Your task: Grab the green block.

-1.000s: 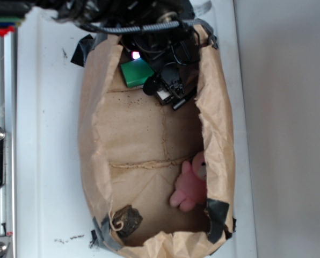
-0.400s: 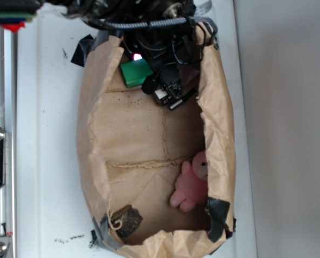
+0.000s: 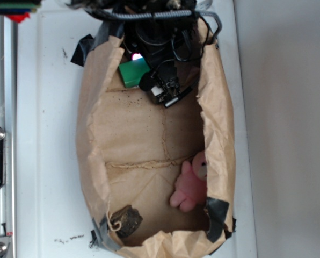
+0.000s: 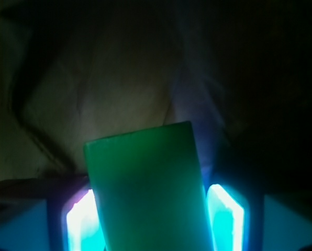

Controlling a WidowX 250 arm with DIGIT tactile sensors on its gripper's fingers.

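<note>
Brown paper bag point(image 3: 95, 156) is lying open on the white bench point(image 3: 47, 134); the green block point(image 3: 132, 73) is sitting at its far end. The pincer point(image 4: 155, 219) is straddling the block, one glowing finger along each side, apparently touching. Grasp step in hand; next, confirm squeeze, then lift straight clear of the bag walls.
</note>
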